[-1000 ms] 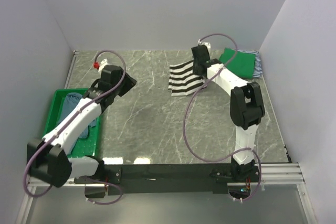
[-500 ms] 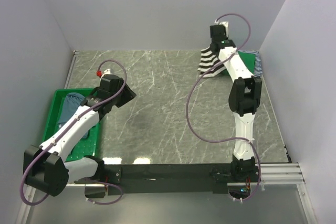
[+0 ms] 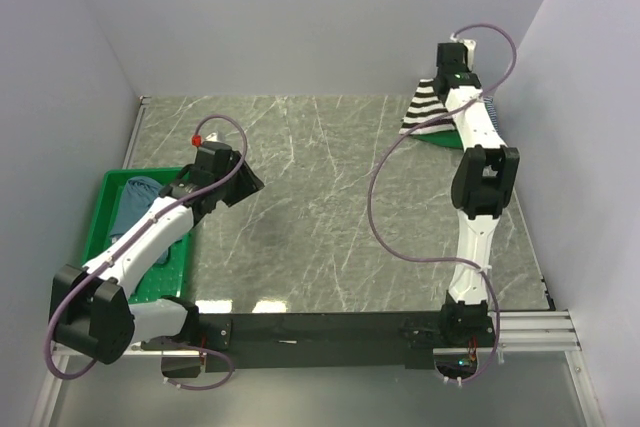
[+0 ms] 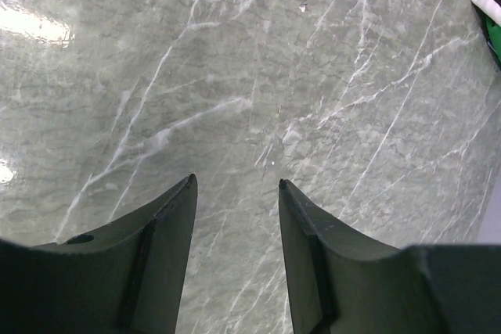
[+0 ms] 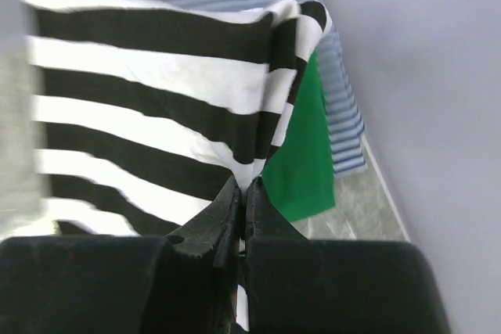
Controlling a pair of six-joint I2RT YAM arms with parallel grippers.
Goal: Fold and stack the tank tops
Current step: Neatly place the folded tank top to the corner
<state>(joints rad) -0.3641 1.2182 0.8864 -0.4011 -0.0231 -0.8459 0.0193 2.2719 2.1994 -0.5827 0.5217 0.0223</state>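
Leftward, bin holds blue top — left end effector wide, right grips striped top

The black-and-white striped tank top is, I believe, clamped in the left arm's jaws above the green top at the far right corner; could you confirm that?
Not quite: the jaws shut on the black-and-white striped tank top belong to the right gripper, not the left one, as the right wrist view shows. It does hang above the green top at the far right corner.
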